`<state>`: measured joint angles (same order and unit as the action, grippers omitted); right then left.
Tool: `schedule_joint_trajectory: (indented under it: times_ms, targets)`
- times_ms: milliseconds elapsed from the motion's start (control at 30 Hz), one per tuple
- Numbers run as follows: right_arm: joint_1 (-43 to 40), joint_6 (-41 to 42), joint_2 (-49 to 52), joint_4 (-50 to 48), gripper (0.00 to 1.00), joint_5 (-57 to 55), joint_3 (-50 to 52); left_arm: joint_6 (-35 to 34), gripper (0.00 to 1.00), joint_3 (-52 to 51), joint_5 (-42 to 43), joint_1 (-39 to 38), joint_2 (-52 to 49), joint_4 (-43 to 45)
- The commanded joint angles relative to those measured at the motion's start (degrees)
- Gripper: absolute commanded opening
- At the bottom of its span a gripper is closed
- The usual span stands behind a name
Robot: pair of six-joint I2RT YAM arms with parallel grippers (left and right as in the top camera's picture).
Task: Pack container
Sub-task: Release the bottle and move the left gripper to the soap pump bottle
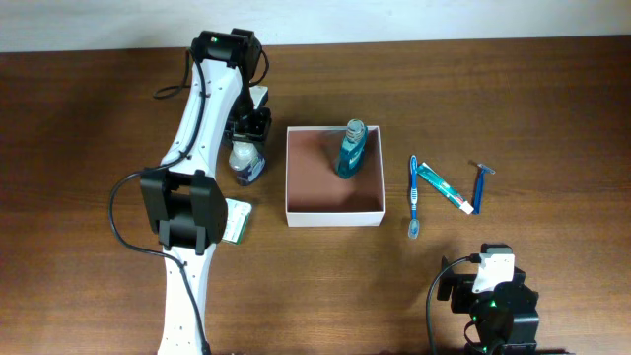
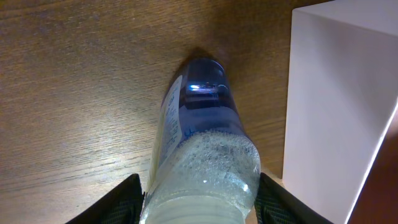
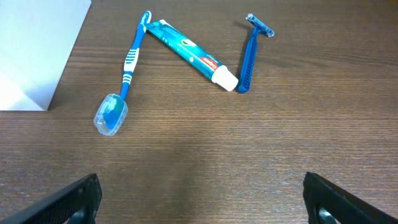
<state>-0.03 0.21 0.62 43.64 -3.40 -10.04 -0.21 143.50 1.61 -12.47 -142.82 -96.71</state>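
Note:
The container (image 1: pixel 333 216) is a square white-walled box with a pinkish-brown inside, at the table's middle. Its wall shows in the left wrist view (image 2: pixel 336 106) and its corner in the right wrist view (image 3: pixel 31 50). A teal bottle (image 1: pixel 350 148) stands in its far right corner. My left gripper (image 1: pixel 249 133) (image 2: pixel 199 199) is shut on a clear bottle of blue liquid (image 1: pixel 246 163) (image 2: pixel 205 130), just left of the container and low over the table. My right gripper (image 3: pixel 199 196) is open and empty near the front right edge (image 1: pixel 491 286).
Right of the container lie a blue toothbrush (image 1: pixel 414 192) (image 3: pixel 127 68), a toothpaste tube (image 1: pixel 442 187) (image 3: pixel 193 53) and a blue razor (image 1: pixel 480 187) (image 3: pixel 250 56). A green and white packet (image 1: pixel 237 219) lies left of the container's front corner, by my left arm.

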Motion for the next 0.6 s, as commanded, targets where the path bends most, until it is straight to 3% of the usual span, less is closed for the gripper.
schedule_joint_trajectory:
  times_ms: [0, 233, 567]
  targets:
    - [-0.35, 0.48, -0.44, 0.07, 0.99, 0.13, 0.50, 0.26, 0.58, -0.20, 0.15, 0.11, 1.18, 0.00]
    - [-0.35, 0.48, -0.44, 0.07, 0.99, 0.13, 0.50, 0.26, 0.38, -0.20, 0.46, 0.11, 3.89, -0.02]
    - [-0.35, 0.48, -0.44, 0.07, 0.99, 0.13, 0.50, 0.26, 0.34, -0.20, 2.08, -1.18, 12.92, 0.00]
